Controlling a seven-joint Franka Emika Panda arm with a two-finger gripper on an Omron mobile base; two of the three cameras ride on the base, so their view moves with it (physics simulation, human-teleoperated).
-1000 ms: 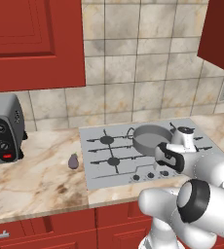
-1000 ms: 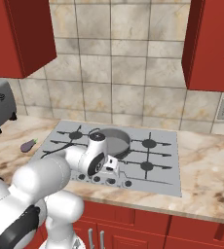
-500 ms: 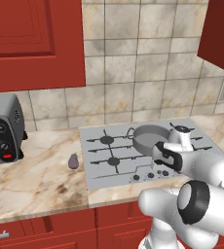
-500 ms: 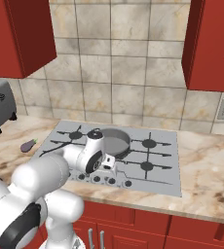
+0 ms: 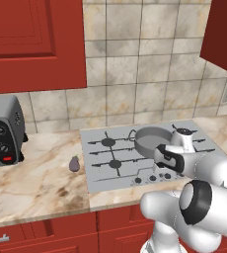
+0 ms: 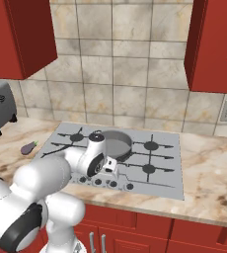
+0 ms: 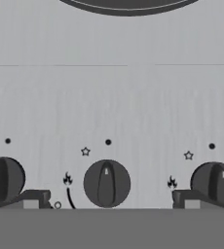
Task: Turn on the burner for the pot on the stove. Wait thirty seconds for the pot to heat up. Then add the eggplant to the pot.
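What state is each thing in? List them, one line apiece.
pot: upright on the stove's middle burner, nothing in it.
eggplant: lying on the counter left of the stove, untouched.
middle knob: pointer straight up, between the fingers, not gripped.
gripper: open, low over the knob row.
toaster oven: door closed.

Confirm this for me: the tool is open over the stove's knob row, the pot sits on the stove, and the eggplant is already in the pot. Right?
Not quite. The eggplant is not in the pot; the left base view shows it lying on the counter, left of the stove. The rest holds: the tool is open over the knob row, and the pot sits on the stove.
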